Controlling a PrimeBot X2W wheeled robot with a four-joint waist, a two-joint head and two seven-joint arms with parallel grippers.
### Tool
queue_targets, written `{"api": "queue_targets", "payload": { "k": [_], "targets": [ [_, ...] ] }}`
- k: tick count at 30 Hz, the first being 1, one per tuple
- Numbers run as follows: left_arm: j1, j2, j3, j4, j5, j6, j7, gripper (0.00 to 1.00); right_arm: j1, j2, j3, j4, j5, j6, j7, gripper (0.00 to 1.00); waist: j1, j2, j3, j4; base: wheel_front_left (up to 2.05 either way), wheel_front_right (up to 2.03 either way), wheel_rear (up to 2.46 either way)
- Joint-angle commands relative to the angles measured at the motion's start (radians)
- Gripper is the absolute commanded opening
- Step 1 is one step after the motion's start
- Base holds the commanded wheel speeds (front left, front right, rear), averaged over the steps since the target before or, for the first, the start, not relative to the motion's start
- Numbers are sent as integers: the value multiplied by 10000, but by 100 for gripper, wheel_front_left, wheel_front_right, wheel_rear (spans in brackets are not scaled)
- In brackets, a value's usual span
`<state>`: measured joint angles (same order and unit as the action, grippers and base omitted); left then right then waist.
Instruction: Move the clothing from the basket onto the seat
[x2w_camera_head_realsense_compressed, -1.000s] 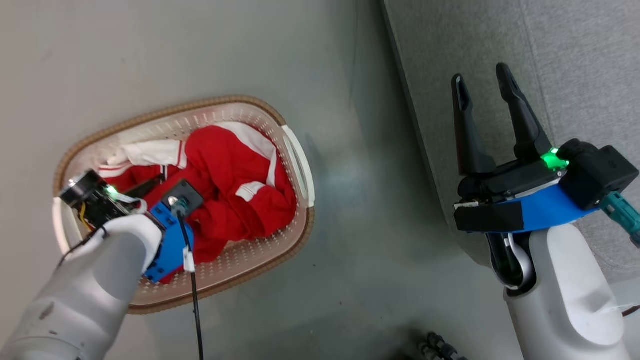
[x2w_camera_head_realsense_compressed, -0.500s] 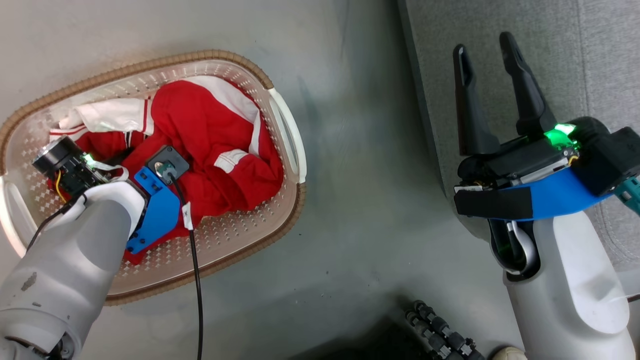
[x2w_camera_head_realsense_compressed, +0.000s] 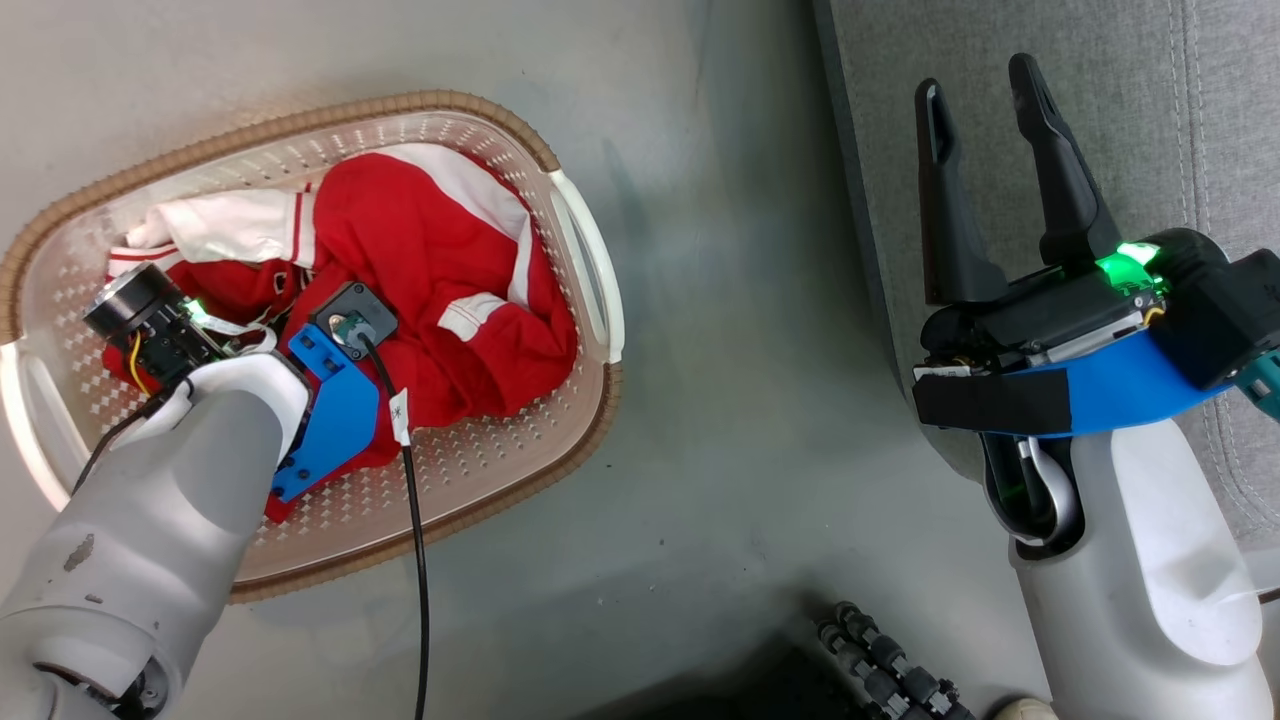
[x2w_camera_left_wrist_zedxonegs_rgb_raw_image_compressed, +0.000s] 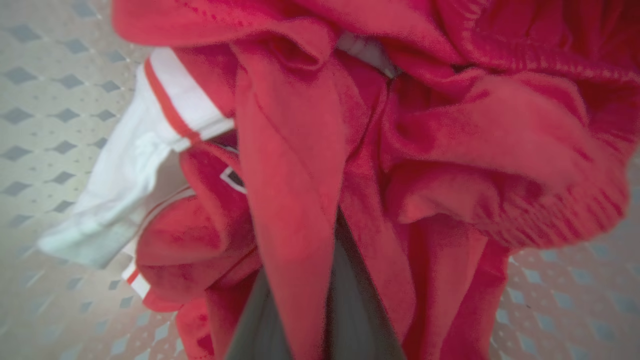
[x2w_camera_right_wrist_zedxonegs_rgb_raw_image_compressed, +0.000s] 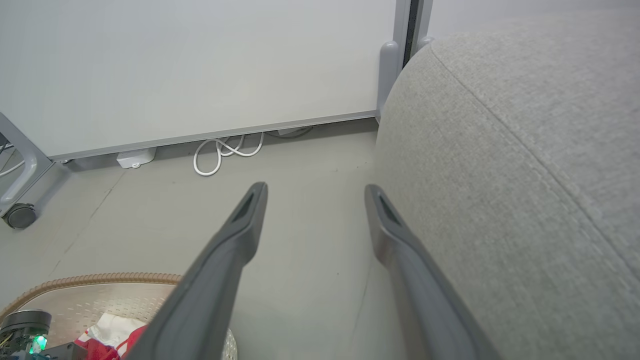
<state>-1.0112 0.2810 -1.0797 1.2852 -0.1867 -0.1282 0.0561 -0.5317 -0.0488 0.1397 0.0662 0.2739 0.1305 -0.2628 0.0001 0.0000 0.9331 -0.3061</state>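
Saw the grey upholstered seat (x2w_camera_head_realsense_compressed: 1200, 120) filling the head view from one to three o'clock, rounded at the edge, with a seam at two o'clock. Met it again at three o'clock in the right wrist view (x2w_camera_right_wrist_zedxonegs_rgb_raw_image_compressed: 525, 175). Found bare grey floor (x2w_camera_head_realsense_compressed: 750, 400) between seat and basket, the two well apart.

Placed the cream oval laundry basket (x2w_camera_head_realsense_compressed: 480, 105) at nine o'clock on that floor, with a brown woven-look rim around perforated walls and a white handle (x2w_camera_head_realsense_compressed: 590, 270) facing three o'clock. Noted the red clothing (x2w_camera_head_realsense_compressed: 430, 250) heaped inside the basket, a white panel toward eleven o'clock of the heap and white stripes toward three.

Traced the pale left arm (x2w_camera_head_realsense_compressed: 170, 520) up from seven o'clock into the basket, wrist down over the heap. Made out, in the left wrist view, the left gripper (x2w_camera_left_wrist_zedxonegs_rgb_raw_image_compressed: 336, 250) clenched on a fold of that clothing (x2w_camera_left_wrist_zedxonegs_rgb_raw_image_compressed: 300, 175), dark fingers (x2w_camera_left_wrist_zedxonegs_rgb_raw_image_compressed: 355, 320) close together, tips hidden by fabric.

Saw the right gripper (x2w_camera_head_realsense_compressed: 978, 80) at two o'clock, released and empty, fingers spread and pointing to twelve over the seat's edge. Saw the same spread in its own wrist view (x2w_camera_right_wrist_zedxonegs_rgb_raw_image_compressed: 315, 189).

Followed a black cable (x2w_camera_head_realsense_compressed: 415, 560) from the left wrist down to six o'clock. Caught a looped white cord (x2w_camera_right_wrist_zedxonegs_rgb_raw_image_compressed: 220, 155) on the floor at eleven o'clock of the right wrist view, against the wall (x2w_camera_right_wrist_zedxonegs_rgb_raw_image_compressed: 200, 65).
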Motion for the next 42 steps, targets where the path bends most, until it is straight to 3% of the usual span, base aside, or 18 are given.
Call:
{"api": "queue_targets", "payload": {
  "k": [1, 8, 26, 42],
  "targets": [
    [-133, -10, 20, 8, -65, 68, -93, 0, -162, -28, -24, 21, -55, 4, -31, 100, -1, 0, -93, 55, 0, 0, 0],
    [60, -487, 464, -46, -650, 285, -788, 0, 45, -28, -134, 169, -262, 4, -31, 100, -1, 0, -749, 492, 0, 0, 0],
    [1306, -1171, 1225, -499, -1917, 143, -3146, 0, 1002, -32, -520, 748, -1026, 4, -31, 100, -1, 0, -3621, 1791, 0, 0, 0],
    [2500, -778, 2792, -3810, -2113, 382, -3226, 0, 2472, -33, -756, 1209, -1310, 4, -31, 100, -1, 0, -6348, 2339, 0, 0, 0]
  ]
}}
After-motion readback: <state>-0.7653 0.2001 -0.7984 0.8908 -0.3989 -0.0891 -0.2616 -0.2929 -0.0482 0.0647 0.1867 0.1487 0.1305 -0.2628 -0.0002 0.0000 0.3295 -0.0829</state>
